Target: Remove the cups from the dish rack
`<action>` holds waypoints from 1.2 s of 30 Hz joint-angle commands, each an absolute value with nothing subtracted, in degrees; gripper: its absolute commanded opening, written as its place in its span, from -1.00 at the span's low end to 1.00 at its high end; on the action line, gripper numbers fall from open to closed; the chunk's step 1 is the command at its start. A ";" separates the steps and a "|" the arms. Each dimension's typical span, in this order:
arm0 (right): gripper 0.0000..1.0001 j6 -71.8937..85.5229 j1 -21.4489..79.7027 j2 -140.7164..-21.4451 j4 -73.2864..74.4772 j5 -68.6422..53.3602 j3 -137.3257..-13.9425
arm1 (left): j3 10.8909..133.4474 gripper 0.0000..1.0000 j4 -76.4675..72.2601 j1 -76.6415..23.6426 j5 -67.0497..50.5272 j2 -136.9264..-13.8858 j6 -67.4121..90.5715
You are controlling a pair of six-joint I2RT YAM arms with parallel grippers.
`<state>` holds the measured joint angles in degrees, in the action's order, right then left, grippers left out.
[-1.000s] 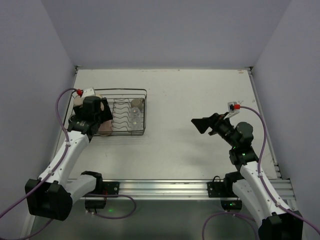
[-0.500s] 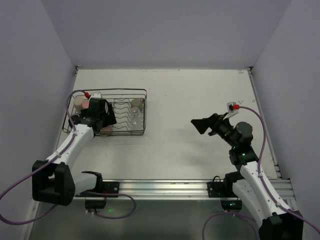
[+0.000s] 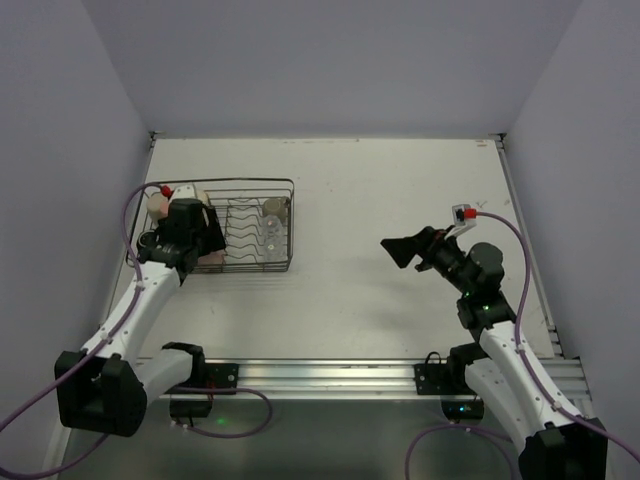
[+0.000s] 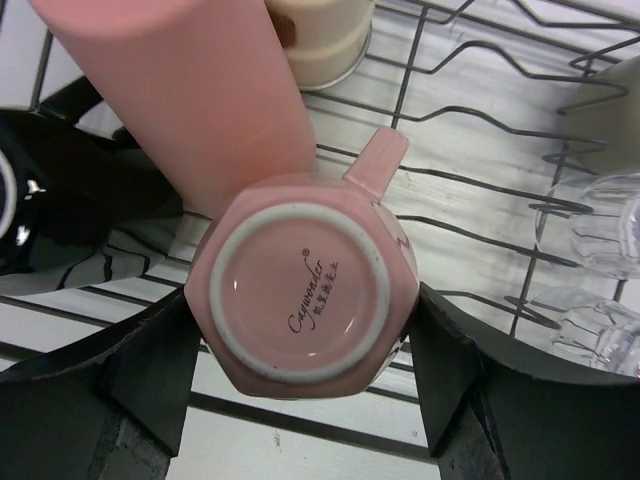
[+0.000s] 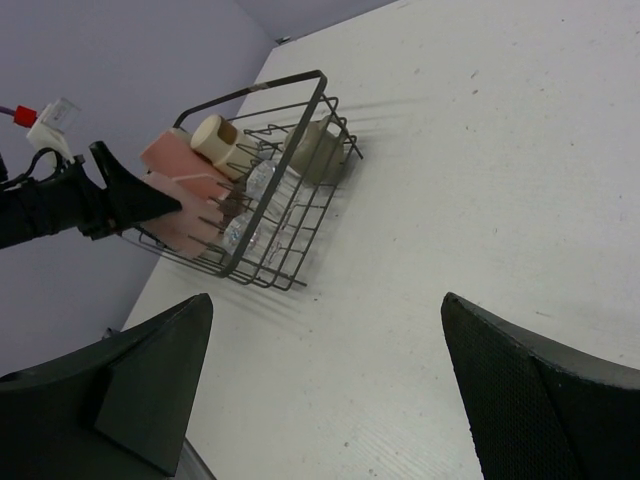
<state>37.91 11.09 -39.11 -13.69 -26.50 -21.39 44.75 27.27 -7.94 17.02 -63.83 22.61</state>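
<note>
Bench note, reading from the arm bases outward.

- Right gripper [image 3: 395, 250] hangs above the bare right half of the worktop [image 3: 400, 190], well apart from the rack. Its fingers are spread wide and there is nothing between them.
- Left gripper [image 4: 300, 320] reaches into the left end of the dish rack [image 3: 245, 230]. Its two dark fingers [image 4: 150, 375] sit against opposite flanks of the pink mug [image 4: 300, 290], clamped on it.
- The pink mug is inside the rack with its hexagonal base turned toward the wrist camera. A ring foot and a script maker's mark are visible. The handle points away toward the divider prongs.
- The black mug [image 4: 40, 200] is just beside the pink mug on its left, against the rack's end wall.
- The salmon tumbler [image 4: 190, 90] lies directly beyond the pink mug and touches it.
- The beige cup [image 4: 325, 40] is past the tumbler, at the far left of the rack.
- Two clear glasses [image 4: 590, 230] sit among the prongs toward the right half, one nearer than the other.
- An olive cup [image 5: 318, 150] occupies the far right corner of the rack.
- The rack stands on the left side of the worktop, near the left wall.
</note>
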 commanded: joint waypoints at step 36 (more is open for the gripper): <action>0.86 56.16 37.95 -56.06 -48.60 -19.69 -25.83 | 31.99 -1.00 -31.63 -18.01 -32.88 -46.13 51.76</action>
<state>54.48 35.38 -53.82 -38.85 -23.38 -23.22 30.89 -13.47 -15.03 -29.50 -45.95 45.10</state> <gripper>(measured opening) 0.931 0.779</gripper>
